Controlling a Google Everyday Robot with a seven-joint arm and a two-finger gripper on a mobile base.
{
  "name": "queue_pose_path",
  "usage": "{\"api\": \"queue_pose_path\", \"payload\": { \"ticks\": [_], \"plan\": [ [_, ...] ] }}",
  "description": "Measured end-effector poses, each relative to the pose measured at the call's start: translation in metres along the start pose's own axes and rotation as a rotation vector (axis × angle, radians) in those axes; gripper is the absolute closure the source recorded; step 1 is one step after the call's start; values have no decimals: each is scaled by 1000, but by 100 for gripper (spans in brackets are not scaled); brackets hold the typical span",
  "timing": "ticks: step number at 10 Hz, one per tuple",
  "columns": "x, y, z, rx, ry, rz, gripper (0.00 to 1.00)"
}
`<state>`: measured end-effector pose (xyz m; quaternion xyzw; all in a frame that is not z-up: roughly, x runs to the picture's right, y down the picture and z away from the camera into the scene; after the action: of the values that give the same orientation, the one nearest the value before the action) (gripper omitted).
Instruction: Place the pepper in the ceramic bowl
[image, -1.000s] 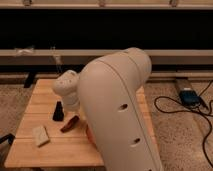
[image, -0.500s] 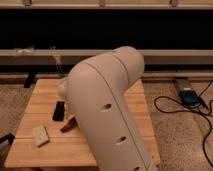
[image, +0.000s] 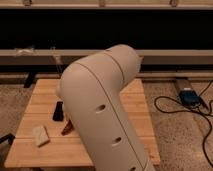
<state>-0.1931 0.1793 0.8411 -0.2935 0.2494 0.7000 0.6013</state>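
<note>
The pepper, small and dark red, lies on the wooden table, partly covered by my arm. My large white arm link fills the middle of the camera view. The gripper is hidden behind this link, so I cannot place it relative to the pepper. The ceramic bowl is hidden as well, behind the arm.
A flat black phone lies just behind the pepper. A small beige block lies at the table's front left. On the floor to the right are a blue box and black cables. A dark wall with rails runs behind the table.
My arm link has swung to the left. The white wrist part and the orange-red edge seen earlier are now hidden.
</note>
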Motion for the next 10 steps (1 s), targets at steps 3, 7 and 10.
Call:
{"api": "queue_pose_path", "payload": {
  "ticks": [3, 7, 10],
  "plan": [
    [1, -3, -18, -24, -2, -22, 100],
    [-6, -38, -70, -63, -7, -29, 100],
    [-15, -84, -107, -70, -5, -12, 100]
  ]
}}
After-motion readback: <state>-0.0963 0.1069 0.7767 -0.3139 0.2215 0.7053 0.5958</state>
